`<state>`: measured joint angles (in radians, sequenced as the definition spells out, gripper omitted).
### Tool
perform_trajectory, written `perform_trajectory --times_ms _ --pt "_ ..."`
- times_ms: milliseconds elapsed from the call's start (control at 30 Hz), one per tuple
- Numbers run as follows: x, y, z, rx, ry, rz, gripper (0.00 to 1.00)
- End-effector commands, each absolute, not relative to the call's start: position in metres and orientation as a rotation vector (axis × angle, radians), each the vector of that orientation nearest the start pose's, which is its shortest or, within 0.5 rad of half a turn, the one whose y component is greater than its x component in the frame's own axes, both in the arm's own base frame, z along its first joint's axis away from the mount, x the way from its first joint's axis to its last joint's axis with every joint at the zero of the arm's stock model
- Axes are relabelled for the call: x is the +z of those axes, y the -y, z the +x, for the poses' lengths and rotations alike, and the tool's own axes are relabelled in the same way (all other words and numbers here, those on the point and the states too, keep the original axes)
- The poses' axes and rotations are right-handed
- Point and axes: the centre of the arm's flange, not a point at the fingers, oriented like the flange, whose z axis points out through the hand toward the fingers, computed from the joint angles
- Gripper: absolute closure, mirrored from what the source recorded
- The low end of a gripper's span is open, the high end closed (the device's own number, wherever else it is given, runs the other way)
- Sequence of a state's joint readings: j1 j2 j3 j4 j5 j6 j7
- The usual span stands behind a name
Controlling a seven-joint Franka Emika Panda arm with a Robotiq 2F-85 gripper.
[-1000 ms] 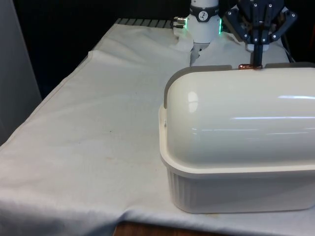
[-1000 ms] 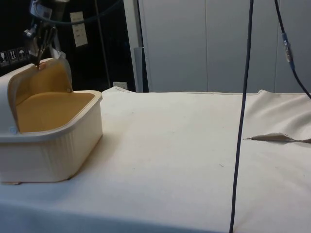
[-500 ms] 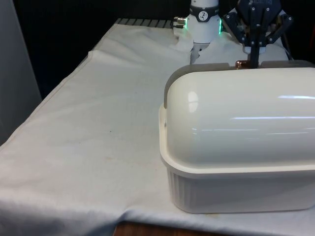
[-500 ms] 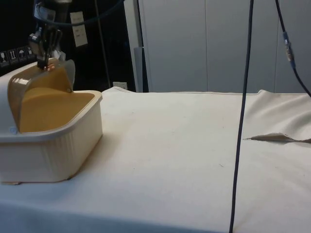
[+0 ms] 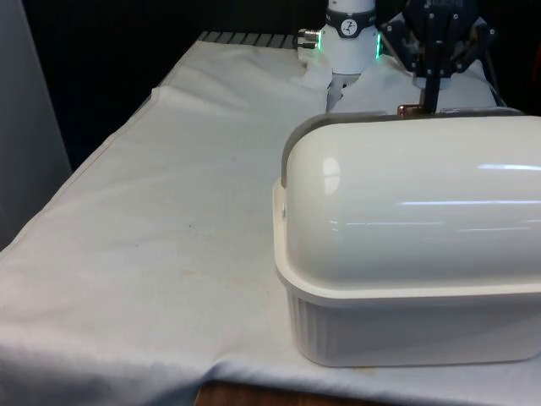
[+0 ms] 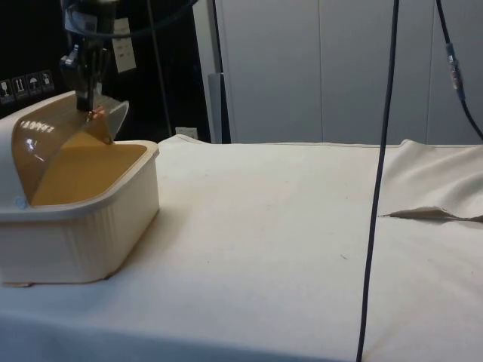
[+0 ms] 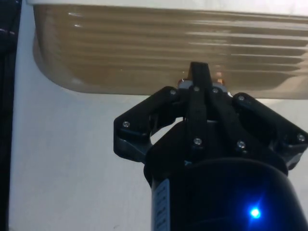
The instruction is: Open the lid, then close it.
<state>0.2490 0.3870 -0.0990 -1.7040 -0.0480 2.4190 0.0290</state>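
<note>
- The cream-white plastic bread box (image 5: 406, 330) with ribbed walls is the landmark; it stands on the white tablecloth (image 5: 152, 220), at the near corner on the front view's right.
- Its translucent brownish roll-top lid (image 6: 75, 136) sits over the box partway along its arc. The side view shows the lid's free edge raised above the box's front rim, with the tan interior (image 6: 79, 173) still open to view beneath it.
- The black two-finger gripper (image 5: 425, 103) hangs point-down above the box, on the side away from the front camera. Its fingers are pressed together on the small copper-coloured knob (image 5: 409, 109) at the lid's free edge; the wrist view shows the tips closed against that knob (image 7: 219, 83), not around it.
- The relation that matters: the box's long axis runs across the front view, and the lid swings about that axis. So the knob travels in an arc crosswise to the box's length, from above the domed back down toward the front rim (image 6: 147, 151).
- From the gripper, the front rim lies lower and toward the open table in the side view.
- Judging by the lid's half-lowered pose, the closing step is in hand, and the next move likely calls for following the arc downward rather than a straight push.
</note>
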Motion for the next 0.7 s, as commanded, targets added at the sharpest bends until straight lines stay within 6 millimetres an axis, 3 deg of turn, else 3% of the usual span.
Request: perform_trajectory --times_ms 0,667 --pt "0.403 -0.11 0.675 -0.496 0.262 -3.135 1.0" --pt "0.394 -0.11 0.665 -0.292 0.267 -3.173 1.0"
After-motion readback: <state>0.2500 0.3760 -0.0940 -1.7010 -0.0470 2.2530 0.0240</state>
